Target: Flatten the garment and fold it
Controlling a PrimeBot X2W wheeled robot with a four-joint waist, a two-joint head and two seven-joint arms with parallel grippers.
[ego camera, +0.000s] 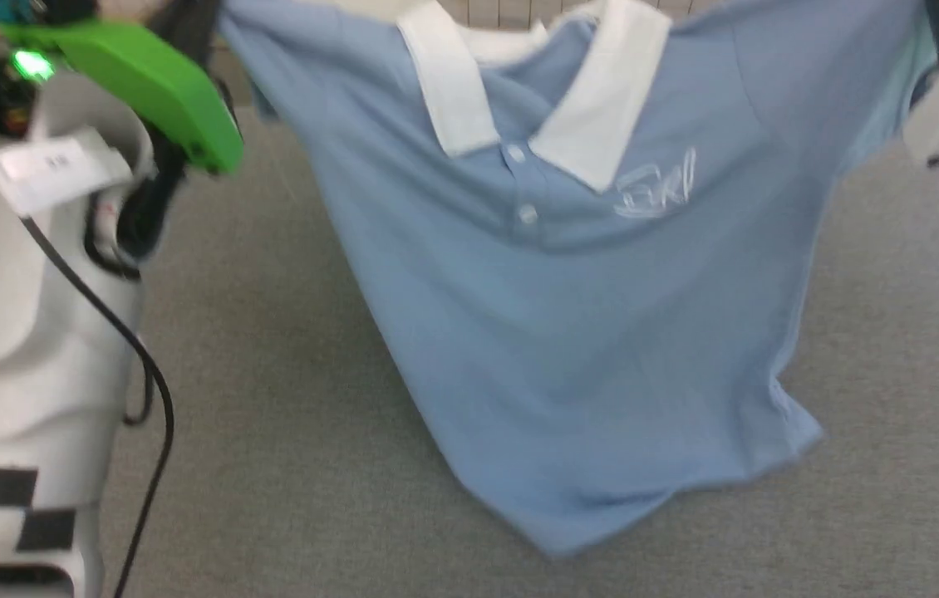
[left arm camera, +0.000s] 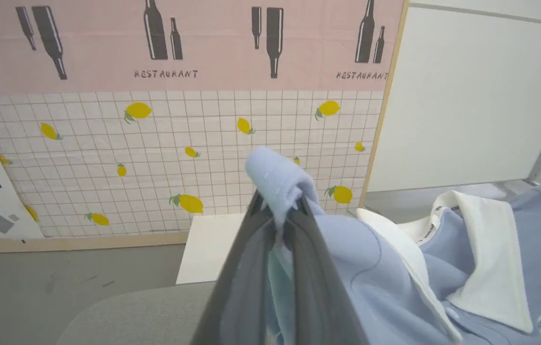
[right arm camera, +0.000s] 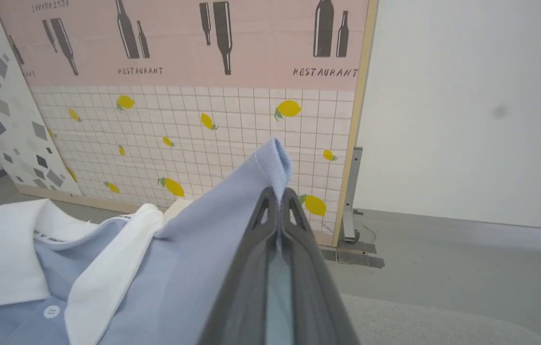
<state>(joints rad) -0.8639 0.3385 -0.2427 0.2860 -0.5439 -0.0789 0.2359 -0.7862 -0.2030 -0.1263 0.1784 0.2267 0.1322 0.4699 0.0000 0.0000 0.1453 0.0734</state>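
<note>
Left pincer [left arm camera: 277, 203]: jaws clamped tight on bunched shoulder edge of garment [ego camera: 586, 332], cloth poking past tips. Right pincer [right arm camera: 278, 194]: likewise pinched closed on opposite shoulder edge.

Garment hangs between and below both pincers, stretched wide, white collar [ego camera: 602, 108] uppermost, hem apparently reaching grey surface [ego camera: 270, 432] beneath.

Likely reason: two-point hold spreads shirt, ready to lay it flat.

Containers: none to report.

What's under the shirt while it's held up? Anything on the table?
Grey tabletop shows on both sides of the shirt, which hangs from the left gripper and right gripper, both shut on it. The patch beneath the cloth itself is covered, so I cannot tell.
</note>
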